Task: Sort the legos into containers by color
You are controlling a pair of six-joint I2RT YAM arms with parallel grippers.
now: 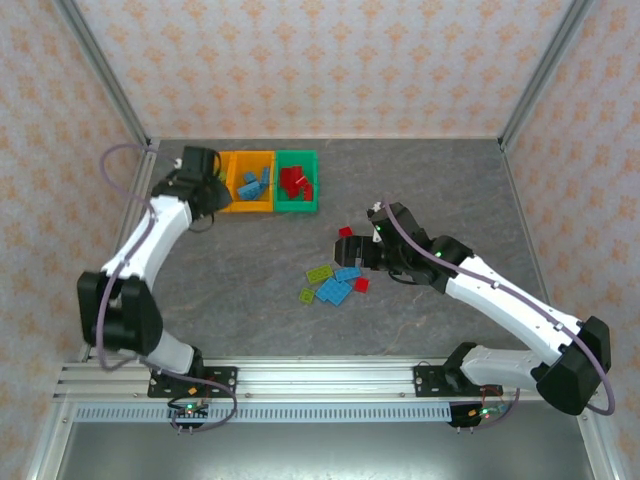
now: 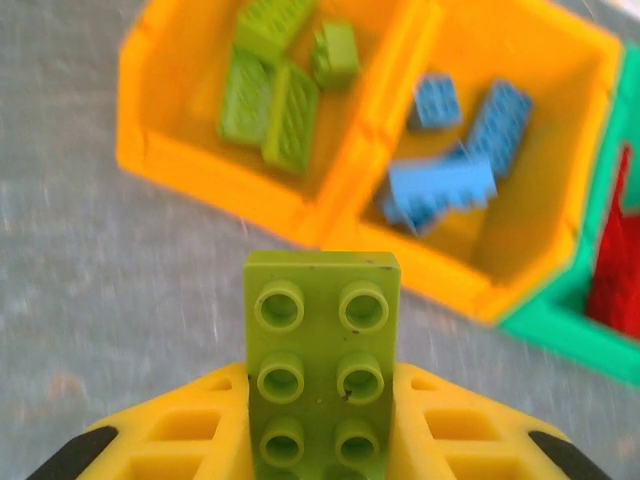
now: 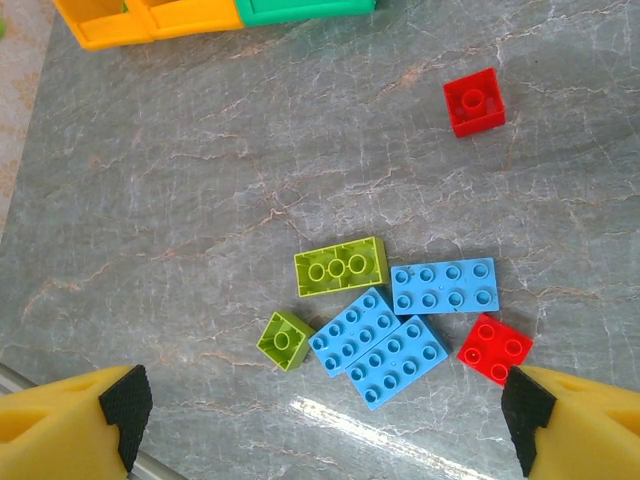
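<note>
Left fingers (image 2: 180,440): closed on a lime brick (image 2: 322,330), studs facing the wrist camera, held over bare counter (image 2: 90,280) just short of the bin row. Beyond the brick stand three joined bins:

- The left bin (image 2: 150,130), orange-yellow, holds several lime pieces.
- The middle bin (image 2: 600,60), orange-yellow, holds blue pieces.
- The green bin (image 2: 560,325) holds red pieces.

Right fingers (image 3: 570,425): spread wide and empty, poised above the loose cluster near mid-counter. Here a long lime piece (image 3: 342,266), a small lime piece (image 3: 283,340), three blue pieces (image 3: 445,286) and a red piece (image 3: 495,348) lie touching or just beside one another. A lone red piece (image 3: 474,101) sits well apart, toward the bins.

Step in hand, as judged: delivery of the lime brick, with most of the sorting done and seven pieces left on the counter.

The next move likely calls for carrying the brick forward until it is over the left bin, clear of the divider shared with the middle bin, and only then parting the fingers. For the right fingers, a piece at the cluster's edge or the lone red one looks easiest to straddle without nudging its neighbours.
</note>
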